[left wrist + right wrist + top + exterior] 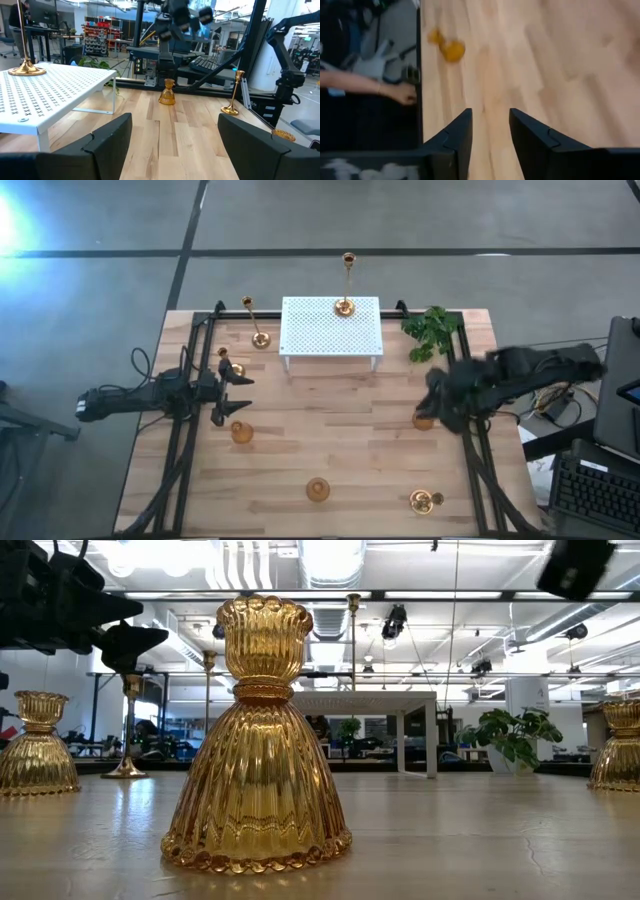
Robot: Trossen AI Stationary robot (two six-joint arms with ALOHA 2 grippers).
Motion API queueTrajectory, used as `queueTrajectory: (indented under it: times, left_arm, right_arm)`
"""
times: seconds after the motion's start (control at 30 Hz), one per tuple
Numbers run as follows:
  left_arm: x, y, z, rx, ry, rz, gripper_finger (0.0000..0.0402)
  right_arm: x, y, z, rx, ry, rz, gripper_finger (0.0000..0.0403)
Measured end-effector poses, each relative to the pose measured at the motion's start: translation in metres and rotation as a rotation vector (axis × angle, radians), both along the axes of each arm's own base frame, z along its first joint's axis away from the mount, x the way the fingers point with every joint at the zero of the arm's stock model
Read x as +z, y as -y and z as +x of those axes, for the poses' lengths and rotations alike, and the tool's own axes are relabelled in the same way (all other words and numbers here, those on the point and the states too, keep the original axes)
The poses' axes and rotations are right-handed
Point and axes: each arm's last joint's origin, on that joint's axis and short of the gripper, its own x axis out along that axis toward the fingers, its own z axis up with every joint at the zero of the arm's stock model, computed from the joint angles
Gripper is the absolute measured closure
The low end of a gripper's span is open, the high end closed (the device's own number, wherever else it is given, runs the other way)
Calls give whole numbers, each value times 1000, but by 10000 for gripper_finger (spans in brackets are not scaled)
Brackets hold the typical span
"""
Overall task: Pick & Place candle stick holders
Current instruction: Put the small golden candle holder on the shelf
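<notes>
The right gripper (432, 402) moves over the table's right edge, just above a squat gold holder (424, 420); its fingers stand fairly narrow with bare wood between them, holding nothing, sweeping past the holder. The left gripper (228, 393) waits wide and empty at the left side, between a short-stemmed holder (228, 366) and a bulbous holder (241, 432). 1 tall candlestick (346, 284) stands upright on the white perforated stand (331, 330), its long axis vertical, likely already placed. A second tall candlestick (254, 322) stands upright left of the stand. 2 more squat holders (317, 490) sit upright, cups upward, near the front edge, well in front of the leafy sprig (430, 332).
</notes>
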Motion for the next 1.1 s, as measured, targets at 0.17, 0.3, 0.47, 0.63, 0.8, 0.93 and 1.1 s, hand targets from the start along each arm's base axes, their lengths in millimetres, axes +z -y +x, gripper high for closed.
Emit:
queueTrajectory:
  times: [0.17, 0.3, 0.47, 0.63, 0.8, 0.93, 1.1]
  left_arm:
    - [0, 0, 0, 0, 0, 0, 101]
    - [0, 0, 0, 0, 0, 0, 101]
    - [0, 0, 0, 0, 0, 0, 101]
    - [0, 0, 0, 0, 0, 0, 101]
    - [0, 0, 0, 0, 0, 0, 101]
    - [0, 0, 0, 0, 0, 0, 101]
    - [0, 0, 0, 0, 0, 0, 101]
  right_arm:
    - [-19, -37, -7, -14, -83, 5, 304]
    - [-22, -67, -20, -40, -87, 2, 322]
    - [-28, -97, -36, -76, -92, 30, 340]
    - [-45, -124, -47, -88, -177, 29, 354]
    - [-61, -146, -51, -102, -234, 8, 372]
    - [-71, -163, -56, -94, -328, 12, 388]
    - [-81, -176, -57, -162, -373, 12, 394]
